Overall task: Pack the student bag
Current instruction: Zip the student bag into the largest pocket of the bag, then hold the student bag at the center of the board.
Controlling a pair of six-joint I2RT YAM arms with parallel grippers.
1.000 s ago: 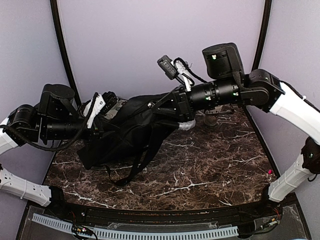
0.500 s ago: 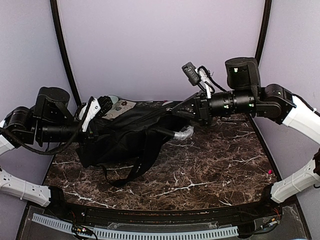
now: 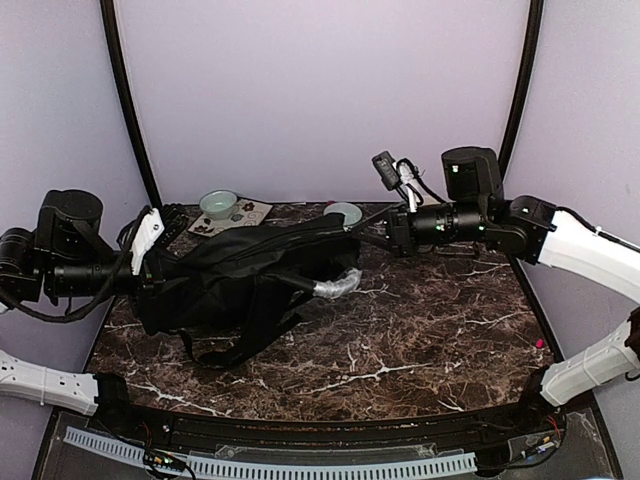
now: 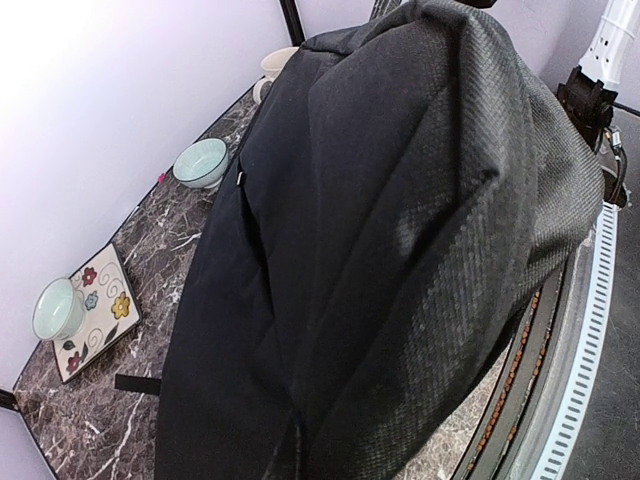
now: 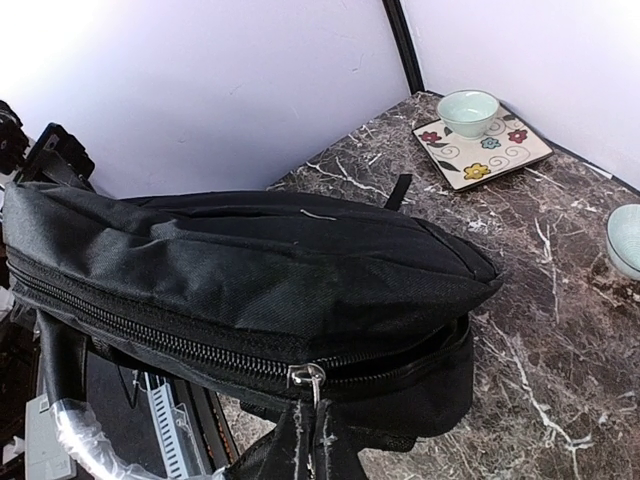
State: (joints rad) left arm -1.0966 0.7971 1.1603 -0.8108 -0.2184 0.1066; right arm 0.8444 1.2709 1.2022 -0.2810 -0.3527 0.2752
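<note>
The student bag (image 3: 240,275), black fabric, lies stretched across the back left of the table between my two grippers. Its grey-white handle (image 3: 338,286) curves out at the right end, and black straps (image 3: 250,335) trail toward the front. My left gripper (image 3: 155,262) is shut on the bag's left end; in the left wrist view the bag (image 4: 400,250) fills the frame and hides the fingers. My right gripper (image 5: 318,440) is shut on the metal zipper pull (image 5: 310,377) at the bag's right end. Beyond the slider the zipper gapes a little.
A flowered square plate (image 3: 240,215) with a pale green bowl (image 3: 218,203) on it stands behind the bag by the back wall. A second pale bowl (image 3: 343,213) sits further right. Marble table (image 3: 420,340), black frame posts in both back corners.
Both arms have come down and drawn apart, the left leftward and the right rightward. The bag has dropped lower and stretched out, uncovering the plate and bowls behind it.
</note>
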